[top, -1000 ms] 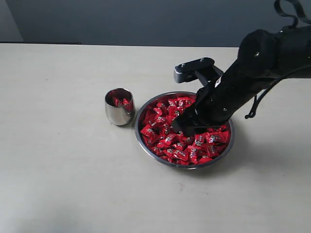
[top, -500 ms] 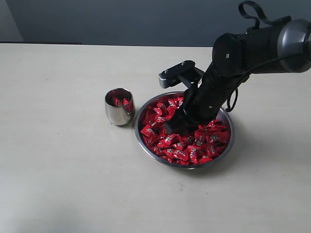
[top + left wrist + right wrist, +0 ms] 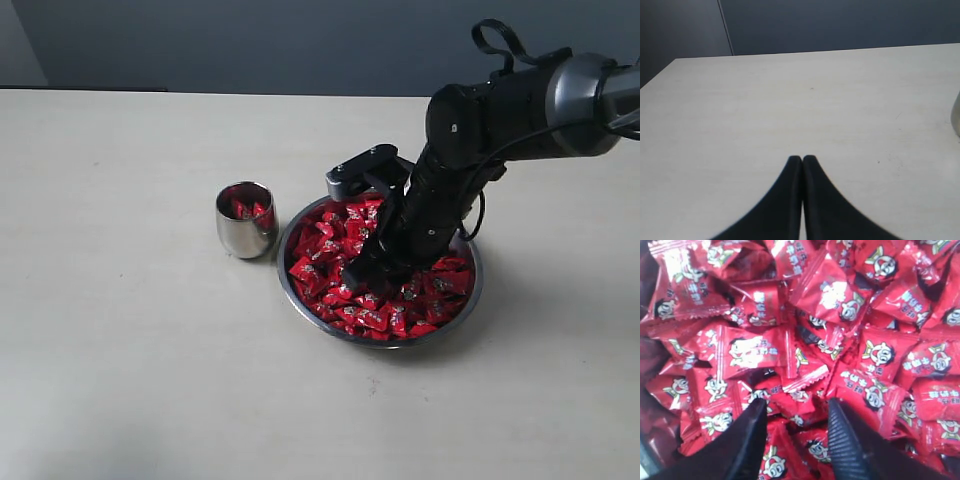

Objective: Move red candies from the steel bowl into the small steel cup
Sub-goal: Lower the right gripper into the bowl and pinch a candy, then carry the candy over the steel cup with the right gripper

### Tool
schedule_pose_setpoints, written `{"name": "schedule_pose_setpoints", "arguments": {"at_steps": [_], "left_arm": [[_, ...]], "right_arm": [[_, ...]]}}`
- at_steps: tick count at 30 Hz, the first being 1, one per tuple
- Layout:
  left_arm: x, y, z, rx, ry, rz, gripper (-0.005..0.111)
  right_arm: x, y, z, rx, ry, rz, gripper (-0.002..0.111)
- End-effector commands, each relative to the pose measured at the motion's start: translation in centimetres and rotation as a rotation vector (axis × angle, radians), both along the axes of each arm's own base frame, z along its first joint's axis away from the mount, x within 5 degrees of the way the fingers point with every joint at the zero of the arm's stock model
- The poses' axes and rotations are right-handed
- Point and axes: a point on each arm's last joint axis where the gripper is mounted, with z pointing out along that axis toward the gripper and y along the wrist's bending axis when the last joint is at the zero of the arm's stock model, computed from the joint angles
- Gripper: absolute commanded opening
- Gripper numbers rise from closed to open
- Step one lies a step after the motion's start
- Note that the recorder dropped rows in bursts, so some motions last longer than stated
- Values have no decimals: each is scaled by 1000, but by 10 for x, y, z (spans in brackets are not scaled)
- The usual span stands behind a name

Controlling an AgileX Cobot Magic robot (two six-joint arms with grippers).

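On the left, the black left gripper point(image 3: 802, 160) hangs over the pale, bare tabletop point(image 3: 120, 350) with its two fingers pressed together and nothing between them. Further along stands the small, rounded steel cup point(image 3: 240, 240), upright just beside the wide, shallow steel bowl point(image 3: 380, 342), with a few sweets already inside it. The bowl is heaped with the small red candies in shiny printed wrappers point(image 3: 320, 265). The black right gripper point(image 3: 365, 275) reaches down into that heap, its jaws well apart and their tips sunk among the wrappers point(image 3: 755, 352). Loose sweets lie in the gap, but nothing is clamped. These sweets look very light, and their glossy film is likely slippery and crinkly, so the loose pile should shift and slide under any push. The thin serrated ends would probably fold away, so the better hold is across the plump middle of one sweet lying between the fingers.
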Motion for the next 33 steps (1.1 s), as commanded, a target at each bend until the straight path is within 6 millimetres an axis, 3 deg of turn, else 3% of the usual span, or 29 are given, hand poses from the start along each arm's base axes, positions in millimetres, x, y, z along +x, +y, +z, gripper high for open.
{"name": "schedule_pose_setpoints", "arguments": {"at_steps": [1, 6, 14, 16, 17, 19, 21, 25, 33], "left_arm": [[0, 0, -1, 2, -8, -6, 0], [0, 0, -1, 2, -8, -6, 0], [0, 0, -1, 2, -8, -6, 0], [0, 0, -1, 2, -8, -6, 0], [0, 0, -1, 2, -8, -6, 0], [0, 0, -1, 2, -8, -6, 0], [0, 0, -1, 2, -8, -6, 0], [0, 0, -1, 2, -8, -6, 0], [0, 0, -1, 2, -8, -6, 0]], "right_arm": [[2, 1, -3, -6, -5, 5, 40], [3, 2, -18, -27, 19, 3, 40], [7, 4, -22, -9, -14, -4, 39], [8, 4, -22, -5, -22, -6, 29], [8, 4, -22, -5, -22, -6, 16], [8, 4, -22, -7, -26, -2, 0], [8, 4, -21, -9, -23, 0, -1], [11, 7, -11, -18, -5, 13, -1], [29, 12, 28, -69, -58, -55, -1]]}}
